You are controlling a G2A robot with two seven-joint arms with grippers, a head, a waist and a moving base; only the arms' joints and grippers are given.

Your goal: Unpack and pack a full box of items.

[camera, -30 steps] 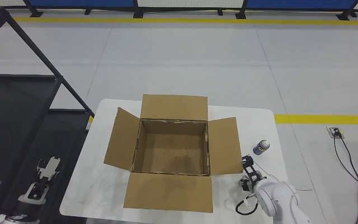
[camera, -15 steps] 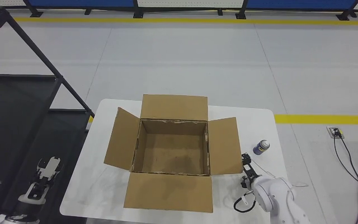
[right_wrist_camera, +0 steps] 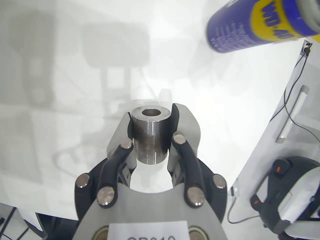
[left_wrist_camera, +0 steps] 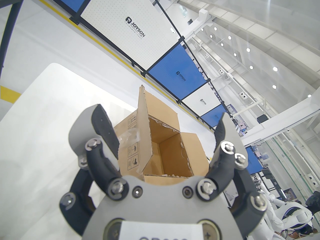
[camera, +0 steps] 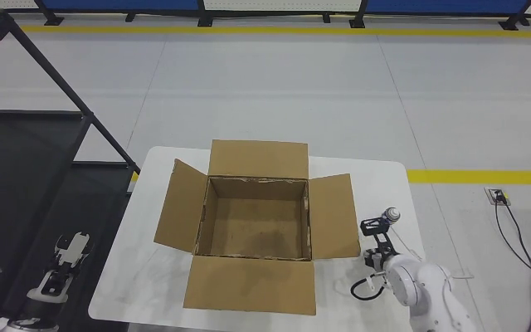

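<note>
One metal cylinder (right_wrist_camera: 150, 136) is what I have in hand: a short steel sleeve with a bore through it, clenched in the right gripper (right_wrist_camera: 152, 122) and held clear above the white table (camera: 166, 282). Just beside it, but apart from it, a blue and yellow spray can (right_wrist_camera: 252, 26) stands upright near the table's right edge. The cardboard box (camera: 257, 158) sits wide open in the middle of the table, and from above its floor looks bare.

With the box emptied and the can already out, I judge this to be the turn between unpacking and packing. I cannot tell whether the cylinder is meant to go down next to the can or back into the box. Either way, my next move calls for a firm grip and a wrist kept off the can; going to the box also means lifting over the right flap (camera: 332, 217).

My right arm sits over the near right corner, wrist aimed down at the tabletop. The left gripper (left_wrist_camera: 161, 116) is held high off the table's left side, its fingers (left_wrist_camera: 102, 123) spread wide around nothing, pointing up toward the box.
</note>
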